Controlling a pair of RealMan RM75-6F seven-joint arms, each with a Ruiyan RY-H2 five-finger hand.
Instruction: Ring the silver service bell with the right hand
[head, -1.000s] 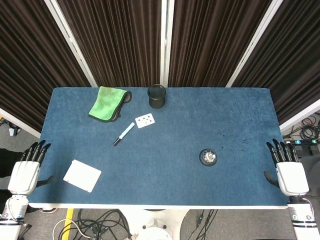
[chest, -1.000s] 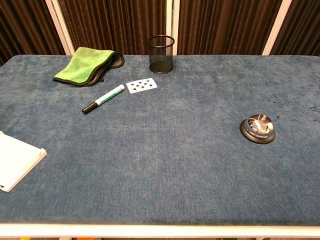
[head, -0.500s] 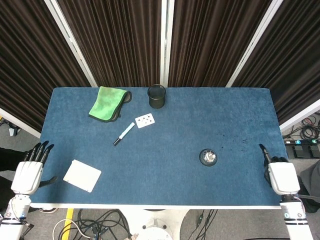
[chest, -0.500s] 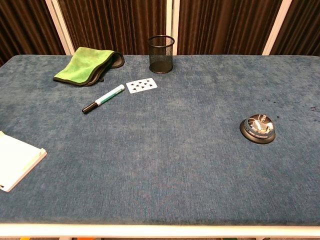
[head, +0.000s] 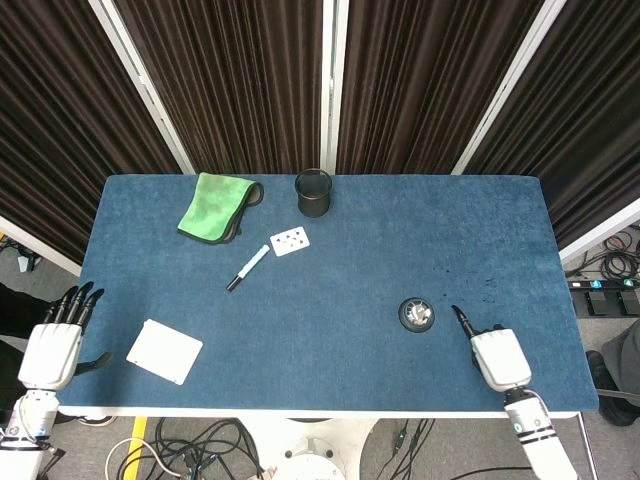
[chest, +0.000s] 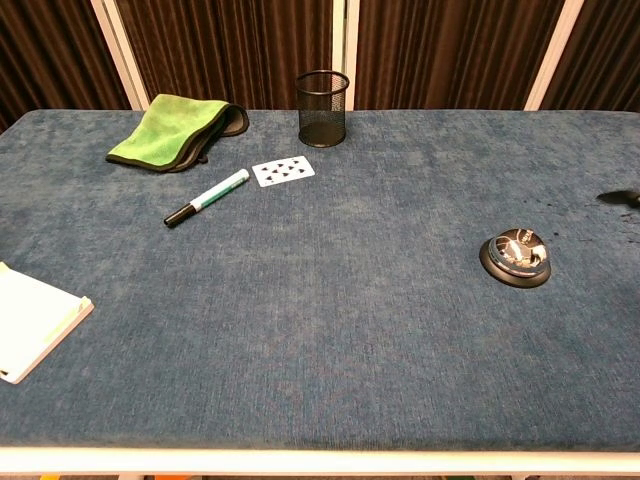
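Observation:
The silver service bell (head: 416, 314) (chest: 515, 257) stands on its dark base on the blue table (head: 330, 360), right of the middle. My right hand (head: 497, 355) is over the table's front right part, just right of the bell and apart from it. One dark finger (head: 458, 316) points out toward the bell, the others look curled in, and it holds nothing. In the chest view only a dark fingertip (chest: 622, 196) shows at the right edge. My left hand (head: 55, 345) hangs off the table's left front corner, fingers spread and empty.
A green cloth (head: 214, 206) and a black mesh cup (head: 313, 192) stand at the back. A playing card (head: 290, 240) and a marker (head: 247, 267) lie left of the middle. A white pad (head: 164, 351) lies at the front left.
My right hand has swung in from beyond the table's right edge to just right of the bell, its fingers curling until one points out. The left hand has barely moved.

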